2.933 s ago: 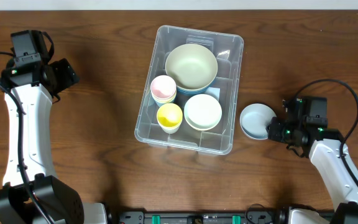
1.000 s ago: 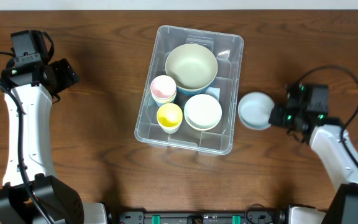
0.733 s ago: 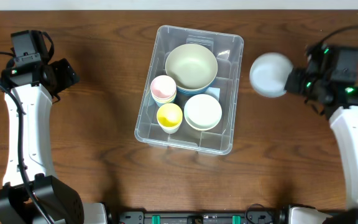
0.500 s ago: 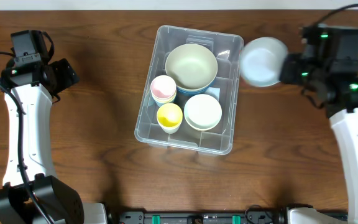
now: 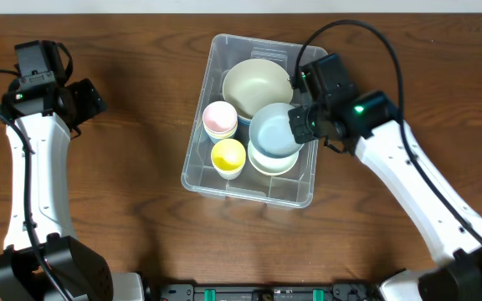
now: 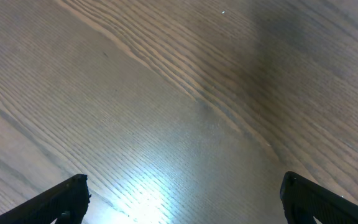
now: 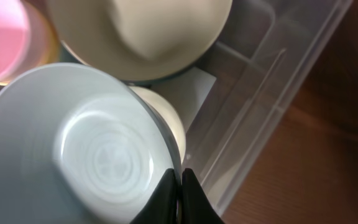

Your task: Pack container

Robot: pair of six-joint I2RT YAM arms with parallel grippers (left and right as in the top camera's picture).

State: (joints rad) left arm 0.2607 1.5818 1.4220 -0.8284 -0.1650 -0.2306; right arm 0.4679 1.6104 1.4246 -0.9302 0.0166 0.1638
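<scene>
At the rim of a pale blue round plastic bowl, the right gripper has its fingers pressed almost together, pinching the bowl's thin wall. The bowl hangs out from the fingertips, clear of them on its far side.

Directly beneath the grip lies the container, a large clear rectangular plastic bin. The gripper stands over the bin's interior, just inside the wall nearest the arm. A white round bowl sits immediately under the held bowl.

Risks, as judged:
- The hold is a one-sided pinch on a smooth rim, so the bowl may swing or slip out during descent.
- Released while off-centre or tilted, it may land crooked on the white bowl and fail to nest.
- The bin wall beside the fingers leaves little room and could be struck on lowering.

Farther out from the grip, a large cream round bowl is just beside the held bowl. A small pink cup and a yellow cup stand beyond the held bowl and crowd the remaining floor. The left gripper hangs spread wide over the bare wooden table, well apart from the bin and obstructing nothing.
</scene>
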